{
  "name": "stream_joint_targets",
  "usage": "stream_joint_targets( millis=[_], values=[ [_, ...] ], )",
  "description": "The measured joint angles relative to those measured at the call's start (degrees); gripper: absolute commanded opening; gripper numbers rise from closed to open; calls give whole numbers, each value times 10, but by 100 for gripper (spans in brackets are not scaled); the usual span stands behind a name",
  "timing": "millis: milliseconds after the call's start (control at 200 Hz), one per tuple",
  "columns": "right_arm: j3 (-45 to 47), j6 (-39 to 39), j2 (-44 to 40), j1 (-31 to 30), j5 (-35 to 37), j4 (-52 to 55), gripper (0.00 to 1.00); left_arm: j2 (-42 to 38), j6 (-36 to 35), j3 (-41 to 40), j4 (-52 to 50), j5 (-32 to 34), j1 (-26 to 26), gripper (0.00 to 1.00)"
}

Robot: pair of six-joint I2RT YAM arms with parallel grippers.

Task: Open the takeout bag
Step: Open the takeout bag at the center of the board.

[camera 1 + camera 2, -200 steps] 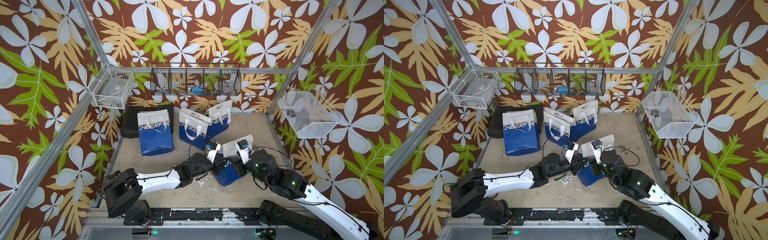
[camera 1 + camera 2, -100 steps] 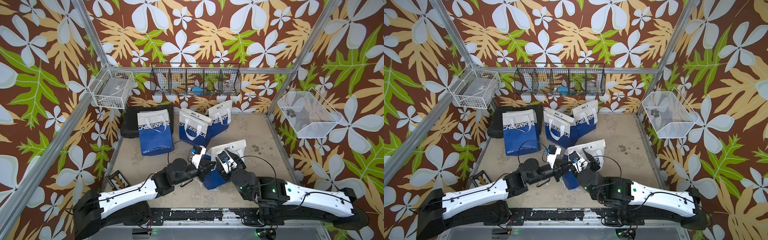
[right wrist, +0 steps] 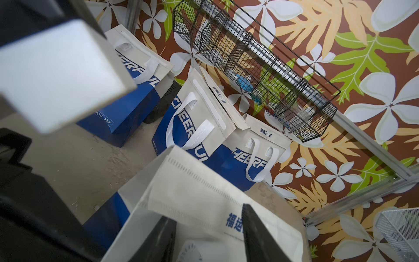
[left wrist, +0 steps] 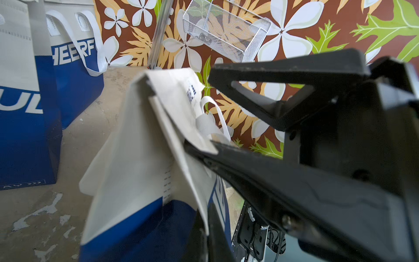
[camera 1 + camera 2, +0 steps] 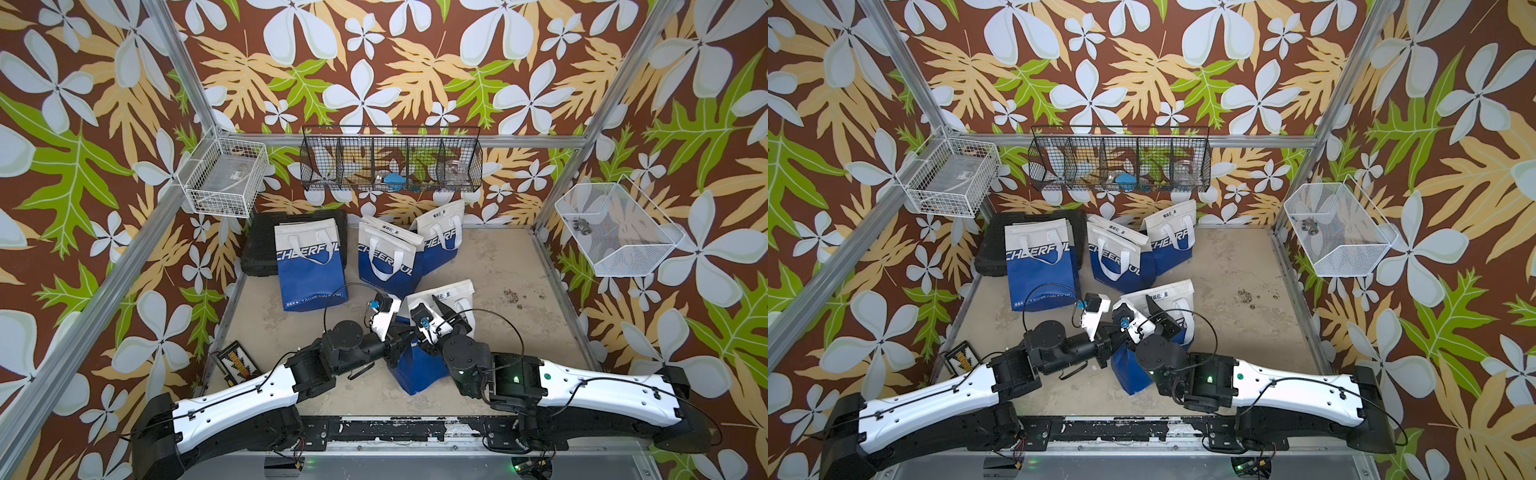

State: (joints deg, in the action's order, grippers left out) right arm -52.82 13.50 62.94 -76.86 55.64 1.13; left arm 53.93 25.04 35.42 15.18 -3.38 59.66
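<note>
Both grippers have risen a little and are now well above the table [image 5: 498, 266]. The takeout bag [image 5: 415, 370] has slid with them, nearer the front and toward the robot's left. It stands tilted near the front middle, between the two grippers. The left gripper [image 5: 399, 347] is clamped tight, seemingly on the bag's side fabric, which would explain the drag. The right gripper [image 3: 206, 213] has its fingers apart, one on either side of the white flap [image 4: 181, 102], not pinching it. So the bag looks anchored and the flap lined up, but the mouth is closed. I judge the opening pull has not begun.

The left fingertips are buried under arm and bag in both top views, and the left wrist view gives only a dark blur at its lower edge. The right fingers are cut off at their roots. Whether the flap is stuck down cannot be told. Farther back stand three more bags [image 5: 388, 257], one in front of a black case [image 5: 259, 245].
</note>
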Motion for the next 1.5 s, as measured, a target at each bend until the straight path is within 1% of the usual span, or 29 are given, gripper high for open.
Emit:
stream_joint_targets(
  millis=[125,150,205,270,295,565,731,811,946,1016,1121,1146,1181,1201,1216,1276,1371,1496],
  values=[
    [4,21,5,0,2,-24,22,-2,0,0,-3,-2,0,0],
    [5,22,6,0,2,-26,20,-3,0,0,-3,-2,0,0],
    [5,27,10,0,1,-33,11,-5,0,0,-4,-2,0,0],
    [5,34,12,0,-3,-34,5,-7,0,0,-3,-3,0,0],
    [6,34,13,0,-6,-34,0,-8,1,0,-3,-3,0,0],
    [4,41,-1,2,-28,-23,0,-16,4,14,-35,-2,0,0],
    [-28,34,-16,45,-28,8,0,-38,2,9,-64,17,0,0],
    [-48,34,-21,53,-33,26,0,-52,2,1,-70,30,0,0],
    [-102,28,0,62,-86,92,0,-78,2,0,-88,29,0,0],
    [-134,15,17,72,-125,131,0,-91,-1,5,-110,30,0,0],
    [-173,-12,38,89,-201,189,0,-110,-6,10,-144,29,0,0],
    [-181,-17,43,93,-218,201,9,-113,-7,11,-152,29,0,0],
    [-190,-28,50,95,-240,216,18,-118,-7,13,-165,29,0,0],
    [-192,-31,52,96,-249,220,21,-121,-7,14,-172,29,0,0],
    [-193,-34,54,97,-257,224,26,-122,-7,15,-176,29,0,0],
    [-185,-44,55,97,-281,233,35,-127,-7,18,-193,28,0,0],
    [-150,-56,47,97,-306,246,41,-130,-6,28,-210,25,0,0],
    [-116,-69,37,97,-315,245,42,-132,2,37,-223,19,0,0]
  ],
)
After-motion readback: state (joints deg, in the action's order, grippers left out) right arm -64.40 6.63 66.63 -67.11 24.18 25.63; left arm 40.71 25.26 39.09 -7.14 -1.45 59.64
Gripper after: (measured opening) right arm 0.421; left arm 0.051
